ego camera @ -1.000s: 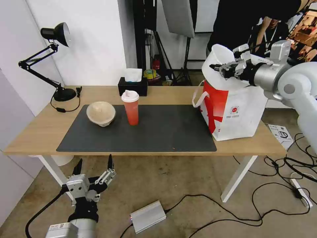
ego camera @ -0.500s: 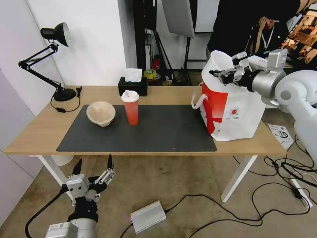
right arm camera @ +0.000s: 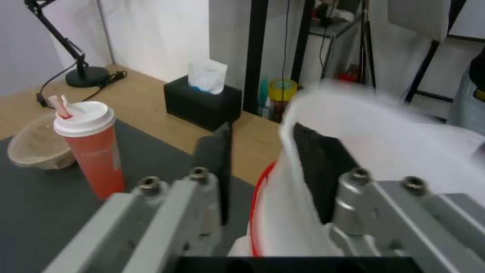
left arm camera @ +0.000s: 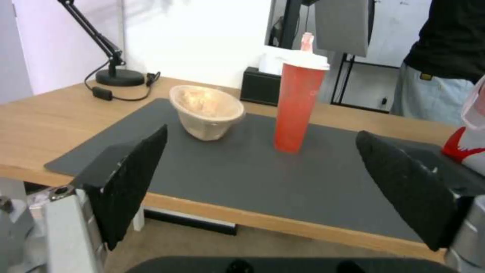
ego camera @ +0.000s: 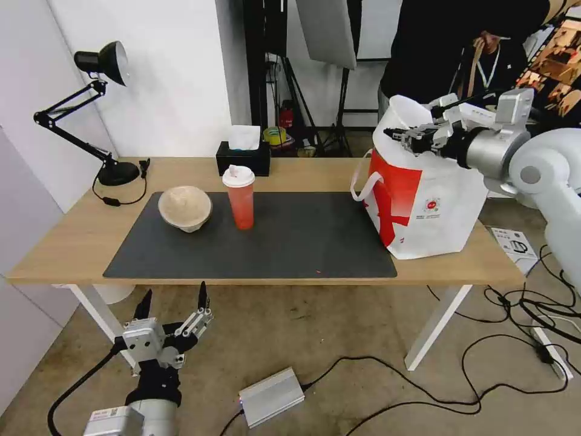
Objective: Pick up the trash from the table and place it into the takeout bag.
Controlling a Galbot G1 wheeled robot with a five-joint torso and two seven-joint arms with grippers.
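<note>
The takeout bag (ego camera: 433, 206) stands at the table's (ego camera: 72, 242) right end. The right gripper (ego camera: 404, 132) straddles the rim of a white tub in the bag's mouth, fingers slightly parted, one inside (wrist view shows this). Red cup (ego camera: 240, 197) and beige bowl (ego camera: 185, 208) sit on the mat (ego camera: 290, 242). The left gripper (ego camera: 172, 303) hangs wide open in front of the table's edge, holding nothing.

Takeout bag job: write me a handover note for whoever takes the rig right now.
Right claw: raised at the takeout bag's mouth, its fingers straddling the rim of a white tub there; the right wrist view shows the white wall between them, but whether they pinch it I cannot tell.
Left claw: open, parked low in front of the table, holding nothing.
On the mat: beige bowl and red cup, side by side, untouched.
Bag stands upright at the table's right end.
Left: bowl and cup both need bagging. The bag's other contents are hidden.
</note>
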